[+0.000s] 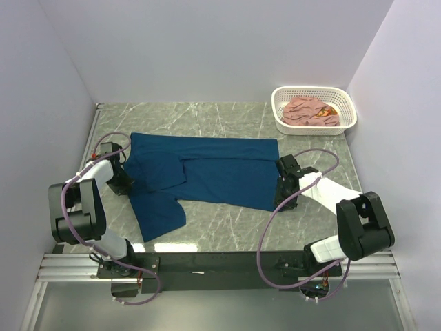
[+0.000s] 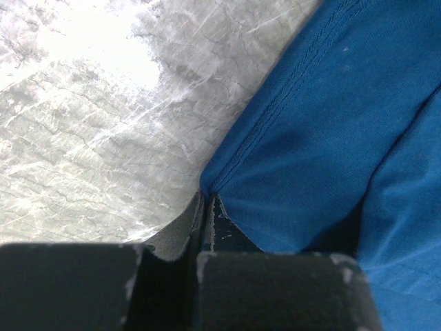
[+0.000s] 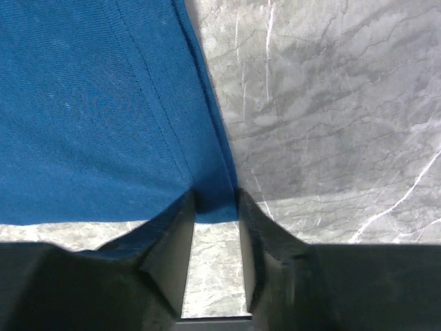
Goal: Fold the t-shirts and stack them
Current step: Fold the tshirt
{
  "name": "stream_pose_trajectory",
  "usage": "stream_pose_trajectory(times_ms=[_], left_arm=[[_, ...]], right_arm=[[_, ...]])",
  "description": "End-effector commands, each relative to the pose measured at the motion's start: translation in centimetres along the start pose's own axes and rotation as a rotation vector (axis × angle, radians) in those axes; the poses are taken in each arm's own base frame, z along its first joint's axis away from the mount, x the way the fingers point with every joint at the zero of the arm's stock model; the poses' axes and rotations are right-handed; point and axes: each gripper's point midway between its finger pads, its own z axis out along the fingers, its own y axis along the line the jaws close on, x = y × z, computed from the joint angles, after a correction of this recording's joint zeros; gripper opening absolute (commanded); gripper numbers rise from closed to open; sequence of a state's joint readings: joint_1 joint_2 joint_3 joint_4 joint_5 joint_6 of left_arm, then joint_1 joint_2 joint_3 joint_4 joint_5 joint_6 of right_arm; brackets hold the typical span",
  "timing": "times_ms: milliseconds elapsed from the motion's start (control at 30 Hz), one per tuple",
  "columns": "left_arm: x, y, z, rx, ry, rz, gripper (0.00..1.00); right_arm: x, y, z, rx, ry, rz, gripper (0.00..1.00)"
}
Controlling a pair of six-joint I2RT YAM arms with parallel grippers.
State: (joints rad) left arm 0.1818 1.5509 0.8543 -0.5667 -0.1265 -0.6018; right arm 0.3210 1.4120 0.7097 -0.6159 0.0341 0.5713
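top: pink tee in basket, wrists: navy tee edges only

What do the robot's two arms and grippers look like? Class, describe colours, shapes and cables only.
Both arms mix bulky black joint housings with white link sections. The left arm and right arm each carry a looping mauve-purple cable. The left gripper and right gripper have black, wedge-shaped fingers, scuffed pale along the edges.

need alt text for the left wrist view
The left hand pinches the hemmed edge of a blue t-shirt, its two dark fingers closed together on the cloth. Grey marble table fills the left side, with glare at the top.
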Motion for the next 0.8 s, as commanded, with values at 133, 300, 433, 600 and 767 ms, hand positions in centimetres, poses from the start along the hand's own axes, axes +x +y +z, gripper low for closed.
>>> stream_pose_trajectory(times_ms=[133,300,433,600,767], left_arm=[[0.3,0.7,-0.6,-0.009,-0.008,0.016,0.01],[0.6,0.9,-0.8,-0.016,0.002,0.007,0.01],[0.2,1.6,-1.7,-0.04,-0.032,-0.012,0.01],[-0.9,0.9,-3.6,-0.001,-0.077,-0.039,0.01],[-1.8,0.5,-5.5,0.012,-0.085,-0.047,0.01]], right_arm=[[2.0,-1.5,0.5,0.065,0.063,-0.011,0.24],[2.1,-1.9,0.1,0.073,0.056,-0.022,0.01],[1.9,-2.0,-0.6,0.062,0.046,-0.033,0.0],[1.3,-2.1,-1.6,0.027,0.045,-0.031,0.0],[-0.8,-1.4,-3.2,-0.013,0.002,-0.033,0.0]])
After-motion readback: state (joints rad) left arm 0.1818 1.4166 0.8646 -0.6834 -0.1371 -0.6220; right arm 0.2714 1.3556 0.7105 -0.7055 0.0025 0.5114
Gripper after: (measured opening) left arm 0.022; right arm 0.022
